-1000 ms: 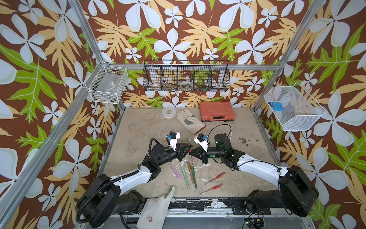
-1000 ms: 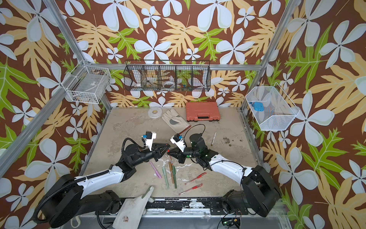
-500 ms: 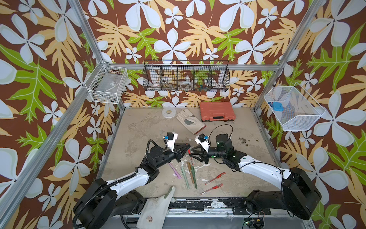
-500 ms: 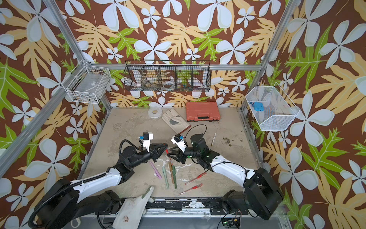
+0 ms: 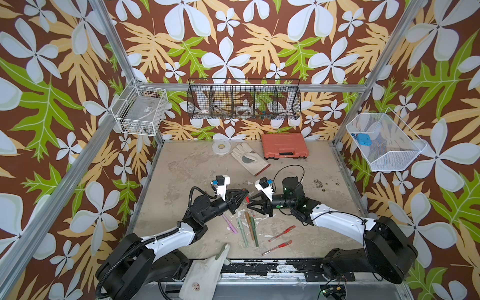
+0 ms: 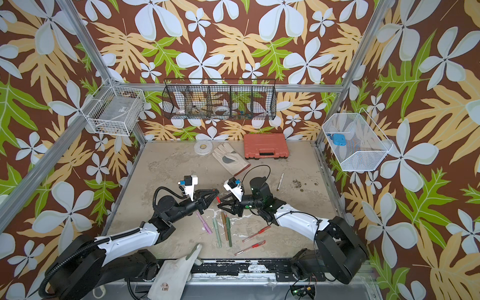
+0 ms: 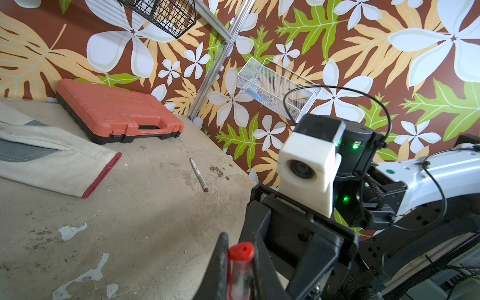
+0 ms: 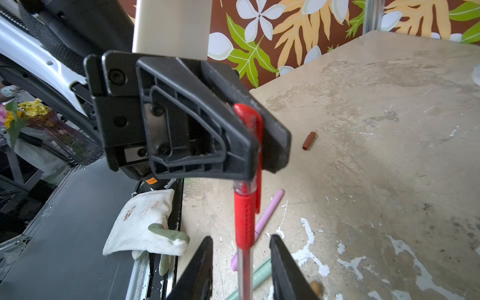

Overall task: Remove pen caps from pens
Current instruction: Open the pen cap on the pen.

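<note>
While my left gripper (image 5: pixel 243 194) clamps tight on the red cap (image 8: pixel 246 122), my right gripper (image 8: pixel 240 240) stands narrowly open. Its fingers (image 8: pixel 201 265) sit on either side of the clear barrel of the red gel pen (image 8: pixel 243 220) without touching it. Cap and pen hang in the air above the middle of the tabletop (image 5: pixel 187 166), a little toward its front edge. The cap is on the pen, its clip lying over the red grip.

Below my two grippers, the pink pen (image 5: pixel 230 223), pale green pen (image 5: pixel 242 233), brown pen (image 5: pixel 249 224) and dark green pen (image 5: pixel 254 233) lie side by side on the tabletop. Two loose red pens (image 5: pixel 281 233) lie beside them, toward the right edge and near the front edge. A brown cap (image 8: pixel 309 140) lies alone, apart from the pens. The white marker (image 6: pixel 280 181) lies near the right edge, and a red tool case (image 5: pixel 284 145) sits at the back edge.
</note>
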Motion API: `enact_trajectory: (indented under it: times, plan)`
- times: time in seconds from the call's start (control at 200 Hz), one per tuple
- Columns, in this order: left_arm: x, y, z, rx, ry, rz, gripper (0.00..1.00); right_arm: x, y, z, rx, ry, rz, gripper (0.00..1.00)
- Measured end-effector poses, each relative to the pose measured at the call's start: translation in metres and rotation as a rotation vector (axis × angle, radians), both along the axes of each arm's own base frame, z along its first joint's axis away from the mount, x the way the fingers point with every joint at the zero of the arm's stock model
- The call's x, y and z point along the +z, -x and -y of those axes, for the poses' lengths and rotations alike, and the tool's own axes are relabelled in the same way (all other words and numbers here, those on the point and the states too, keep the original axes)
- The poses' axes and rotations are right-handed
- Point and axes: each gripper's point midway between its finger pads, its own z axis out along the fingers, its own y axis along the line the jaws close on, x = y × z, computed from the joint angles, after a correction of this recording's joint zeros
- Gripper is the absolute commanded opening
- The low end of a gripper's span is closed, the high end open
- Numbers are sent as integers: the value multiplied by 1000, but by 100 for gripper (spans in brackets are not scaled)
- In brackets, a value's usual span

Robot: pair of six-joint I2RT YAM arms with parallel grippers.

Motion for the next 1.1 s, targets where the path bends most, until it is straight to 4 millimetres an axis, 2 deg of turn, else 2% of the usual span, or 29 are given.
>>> enact_trajectory:
  times: [0.305,0.525,0.906,1.101]
  plan:
    - [2,4,4,-40,39,-3,3,4,5,-4,36,-39,-26,22]
    - [3,6,5,-54,48,2,3,4,4,-4,35,-47,-37,0]
    - [2,4,0,-17,46,-10,0,1,-2,-3,-16,-36,4,0]
    - [6,1,-6,22,43,0,0,5,-5,-11,-161,34,138,0]
